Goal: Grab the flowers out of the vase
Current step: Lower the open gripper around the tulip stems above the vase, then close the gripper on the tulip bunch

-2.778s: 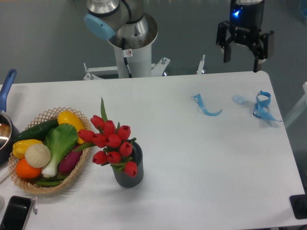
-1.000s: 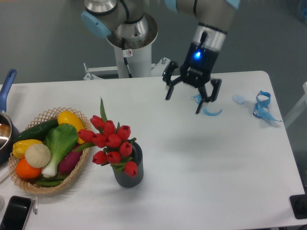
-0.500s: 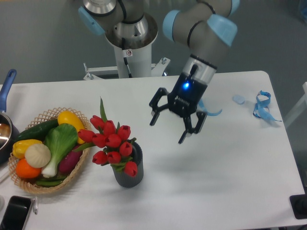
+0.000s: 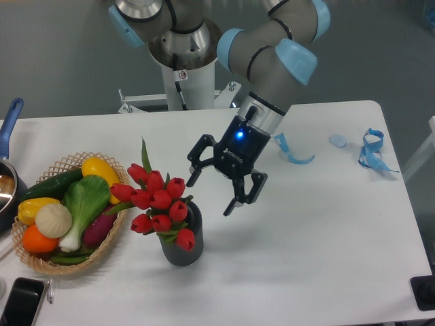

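While the hand hangs over the white tabletop tilted down toward its lower left, its two fingers are spread wide apart with nothing between them, and there's a blue light glowing on its body. The flowers, a bunch of red tulips with one long green leaf sticking up, sit just to the left of the hand and a bit lower, stems down in the vase, which is a dark grey ribbed pot standing upright. The nearer fingertip looks close to the top tulip heads but I can't tell if it's touching, probably a small gap. Further left of the hand, past the tulips, there's a wicker basket full of veggies: a green leafy one with a white stalk, a yellow pepper, something orange. Off to the right of the hand, well apart, a blue ribbon lies on the tabletop, and another blue ribbon scrap near the far right edge. A black phone sits way down left.
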`<action>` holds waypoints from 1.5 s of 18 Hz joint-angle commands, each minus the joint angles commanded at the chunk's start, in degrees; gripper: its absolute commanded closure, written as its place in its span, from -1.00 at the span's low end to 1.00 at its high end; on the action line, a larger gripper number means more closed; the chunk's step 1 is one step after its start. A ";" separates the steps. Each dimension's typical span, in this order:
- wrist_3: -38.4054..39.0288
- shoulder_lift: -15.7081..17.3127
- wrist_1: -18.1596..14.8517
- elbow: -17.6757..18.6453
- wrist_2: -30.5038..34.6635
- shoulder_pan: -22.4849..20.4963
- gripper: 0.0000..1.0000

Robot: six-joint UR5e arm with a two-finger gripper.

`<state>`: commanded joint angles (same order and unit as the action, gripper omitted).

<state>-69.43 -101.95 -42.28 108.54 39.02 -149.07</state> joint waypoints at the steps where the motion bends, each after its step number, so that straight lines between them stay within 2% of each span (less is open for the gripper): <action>1: -0.35 -0.18 0.00 0.09 0.00 0.18 -1.00; 11: -0.35 -2.55 0.97 -0.88 -0.09 2.82 -1.00; 27: -0.70 -3.43 0.97 -1.76 0.09 3.69 -1.00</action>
<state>-70.14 -105.38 -41.31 106.78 39.11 -145.38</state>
